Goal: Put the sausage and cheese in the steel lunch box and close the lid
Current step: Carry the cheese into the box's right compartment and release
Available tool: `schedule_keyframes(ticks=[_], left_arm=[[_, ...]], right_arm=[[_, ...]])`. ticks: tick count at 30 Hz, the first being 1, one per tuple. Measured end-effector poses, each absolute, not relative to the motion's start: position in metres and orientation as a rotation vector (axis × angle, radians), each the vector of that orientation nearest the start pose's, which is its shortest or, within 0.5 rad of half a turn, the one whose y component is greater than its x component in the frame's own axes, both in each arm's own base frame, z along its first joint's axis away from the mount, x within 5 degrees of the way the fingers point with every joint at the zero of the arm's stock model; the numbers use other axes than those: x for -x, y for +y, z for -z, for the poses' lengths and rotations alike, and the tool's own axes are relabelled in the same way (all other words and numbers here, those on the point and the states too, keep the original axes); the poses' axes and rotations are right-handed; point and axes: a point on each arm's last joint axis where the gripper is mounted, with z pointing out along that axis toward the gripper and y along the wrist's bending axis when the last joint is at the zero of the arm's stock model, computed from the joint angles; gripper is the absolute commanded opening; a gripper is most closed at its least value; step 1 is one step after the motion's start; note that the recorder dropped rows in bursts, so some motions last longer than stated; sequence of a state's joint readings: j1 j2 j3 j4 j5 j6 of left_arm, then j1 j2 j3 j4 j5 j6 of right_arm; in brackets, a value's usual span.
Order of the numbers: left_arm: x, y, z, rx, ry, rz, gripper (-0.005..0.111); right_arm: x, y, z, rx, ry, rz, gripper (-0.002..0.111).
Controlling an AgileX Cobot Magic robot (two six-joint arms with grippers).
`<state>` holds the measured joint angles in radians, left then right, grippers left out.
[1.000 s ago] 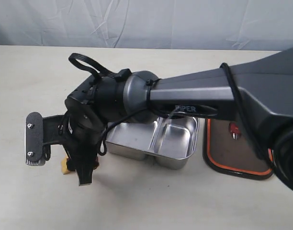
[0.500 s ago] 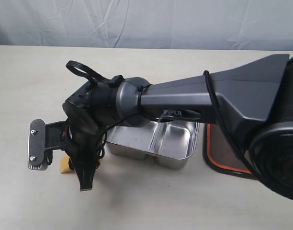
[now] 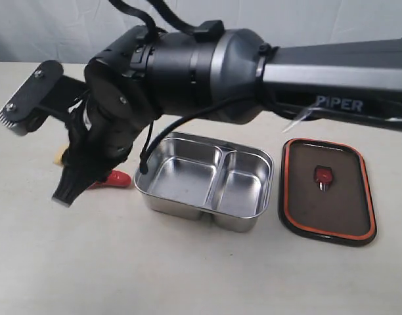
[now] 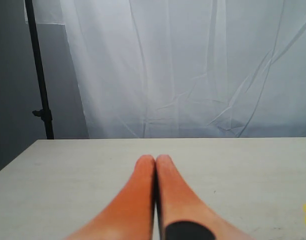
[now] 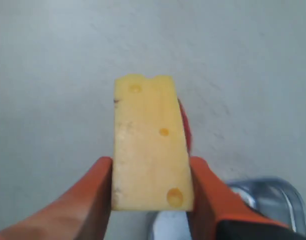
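**Cheese in the Clamp, Sausage Waits Beside the Box**

The right end effector (image 5: 150,164) is clamped on the cheese (image 5: 150,130), its orange fingers (image 5: 95,190) pressed against the wedge's two long sides. In the exterior view the arm reaches across the bench (image 3: 188,282) to the left of the box (image 3: 181,209), and both of the box's compartments are bare. The sausage (image 3: 112,178) lies on the bench just beside the box's left wall, partly hidden under the arm. The lid (image 3: 299,220) rests well to the right of the box, orange seal upward, with its valve (image 3: 322,176) at the centre. The left end effector (image 4: 155,161) has its fingers together on nothing, over open bench.

The cheese looks light, stiff and matte, so a grip on its flat sides should hold with little squeeze. It appears ready to be carried over a compartment and let go low. The sausage is likely the harder piece. It is glossy and round, so it could roll or squirt out of a pinch, and it is best taken across its middle. The lid is thin and flat, best taken by an edge, and it seems to need turning over before it will seat.
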<state>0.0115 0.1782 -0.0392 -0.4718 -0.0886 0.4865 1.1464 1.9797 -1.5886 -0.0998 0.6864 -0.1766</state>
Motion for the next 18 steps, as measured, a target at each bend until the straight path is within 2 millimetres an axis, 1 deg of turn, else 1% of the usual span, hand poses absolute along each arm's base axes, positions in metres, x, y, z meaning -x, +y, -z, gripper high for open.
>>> schedule_keyframes(ticks=[2,5,9,11,13,18], left_arm=[[-0.071,0.004,-0.222,0.028,1.544,-0.053,0.000],[-0.071,0.004,-0.222,0.028,1.544,-0.053,0.000],[-0.071,0.004,-0.222,0.028,1.544,-0.053,0.000],[-0.071,0.004,-0.222,0.028,1.544,-0.053,0.000],[-0.071,0.004,-0.222,0.028,1.544,-0.053,0.000],[-0.071,0.004,-0.222,0.028,1.544,-0.053,0.000]], right_arm=[[-0.203,0.390,-0.239,1.552,2.069,-0.189,0.000],[-0.227,0.370,-0.236,1.471,2.191,-0.106,0.000],[-0.250,0.351,-0.234,1.383,2.289,-0.064,0.000],[-0.255,0.348,-0.233,1.356,2.316,-0.079,0.000],[-0.256,0.348,-0.228,1.346,2.345,-0.099,0.000],[-0.253,0.350,-0.202,1.361,2.478,-0.106,0.000]])
